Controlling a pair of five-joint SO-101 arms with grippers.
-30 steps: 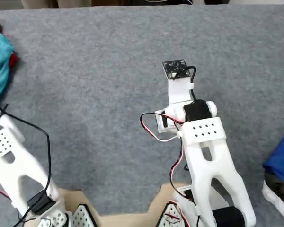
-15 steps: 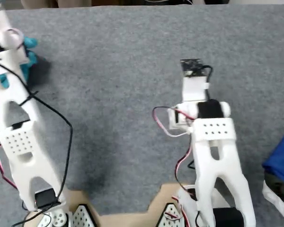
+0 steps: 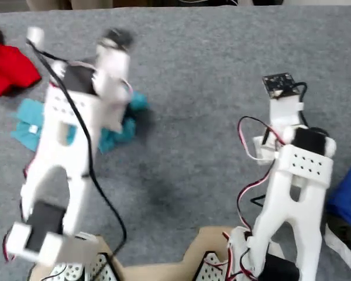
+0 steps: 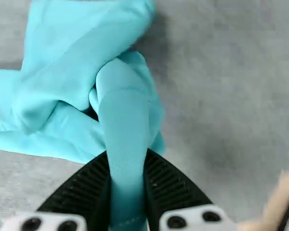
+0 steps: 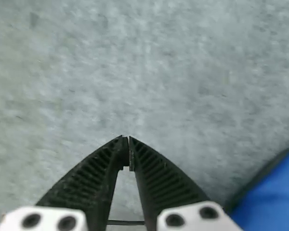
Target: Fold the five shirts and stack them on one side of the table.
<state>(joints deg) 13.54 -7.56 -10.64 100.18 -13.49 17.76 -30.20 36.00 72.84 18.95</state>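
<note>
Clamping a twisted fold of the turquoise shirt (image 4: 86,72), the left claw (image 4: 127,156) is seen with its black ribbed fingers (image 4: 82,187) pressed against the cloth from both sides. Beyond the fingertips the shirt is spread out, crumpled, on the grey table cover (image 4: 231,86).

In the high view the turquoise shirt (image 3: 29,129) is found at about nine o'clock on the table. It is partly covered by the left arm (image 3: 64,134), and cloth can be seen on either side of that arm. A red shirt (image 3: 9,73) is bunched at about ten o'clock, close beside the turquoise one. Whether the two touch cannot be told.

The right claw (image 5: 128,140) is closed on nothing, its fingertips met above bare grey cover. The right arm (image 3: 298,170) is placed at about five o'clock, well apart from the left arm.

At about four o'clock, cut off by the table's right edge, a blue shirt (image 3: 346,202) is laid on top of a dark garment (image 3: 338,225) and a white garment (image 3: 339,246). An edge of the blue shirt (image 5: 274,197) is also caught near the right claw in that arm's own view.

A tan board (image 3: 164,263) is seen at six o'clock, between the two arm bases.
</note>
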